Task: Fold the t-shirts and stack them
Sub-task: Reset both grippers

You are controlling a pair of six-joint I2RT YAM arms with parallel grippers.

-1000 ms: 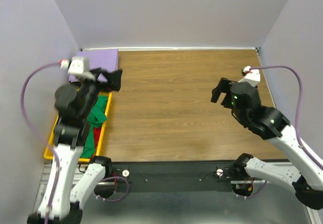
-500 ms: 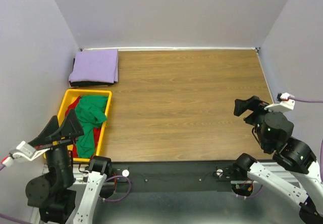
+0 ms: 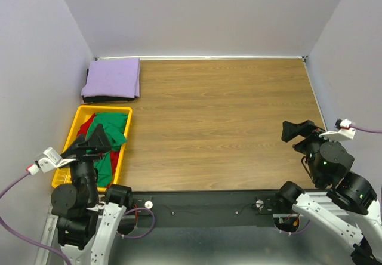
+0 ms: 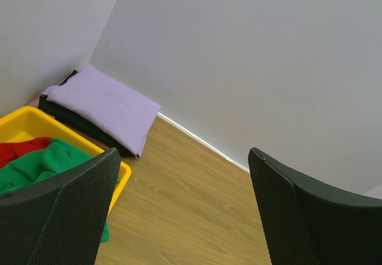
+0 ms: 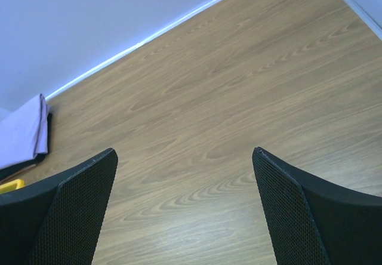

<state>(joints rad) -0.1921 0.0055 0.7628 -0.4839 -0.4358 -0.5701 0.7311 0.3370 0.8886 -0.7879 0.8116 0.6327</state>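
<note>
Green t-shirt [image 3: 111,128] and red t-shirt [image 3: 87,123] lie heaped in yellow crate [image 3: 107,108]; left hand [image 3: 89,144] and right hand [image 3: 300,131] gape wide, empty

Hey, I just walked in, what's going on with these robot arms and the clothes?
It is a shirt-folding job, partway done. A folded lavender t-shirt lies on a black t-shirt in the far left corner of the table. A green t-shirt and a red t-shirt lie crumpled in the yellow crate. The left arm and right arm sit at the near edge, jaws open, holding nothing.
</note>
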